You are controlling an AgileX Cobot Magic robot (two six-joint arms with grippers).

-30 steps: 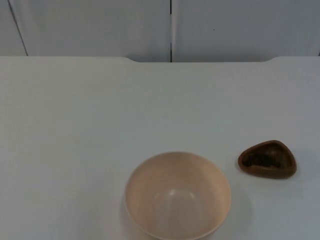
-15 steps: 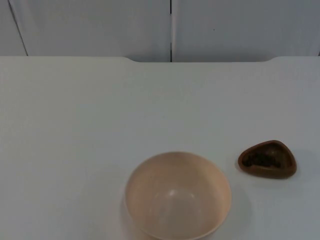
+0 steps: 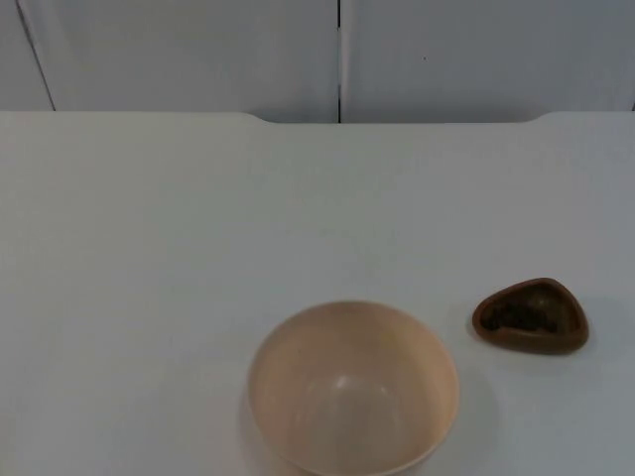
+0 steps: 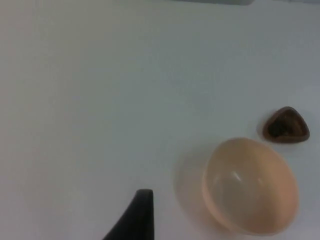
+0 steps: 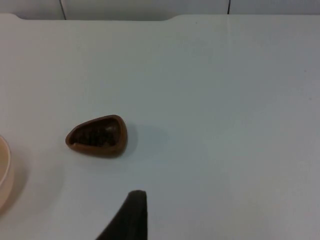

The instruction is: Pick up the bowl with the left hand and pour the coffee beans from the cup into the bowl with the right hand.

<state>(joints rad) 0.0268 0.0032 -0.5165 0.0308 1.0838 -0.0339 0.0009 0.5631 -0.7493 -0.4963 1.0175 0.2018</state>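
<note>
You have the bowl (image 3: pixel 352 389) at the lower centre of the top view: round, smooth, pale peach, plastic-looking, upright and empty on the white surface (image 3: pixel 149 248). To its right, apart from it, sits the cup (image 3: pixel 531 316), a small brown wooden-looking vessel with a rounded-triangle rim. Its long axis runs roughly left to right in the top view, the narrower end pointing left toward the bowl. Dark coffee beans (image 3: pixel 523 315) lie inside it. A grey partition wall (image 3: pixel 198 50) runs across the top of the frame. For the left gripper (image 4: pixel 137 215) and right gripper (image 5: pixel 131 215), one black fingertip of each shows above bare surface; you cannot tell the state of either's fingers.
</note>
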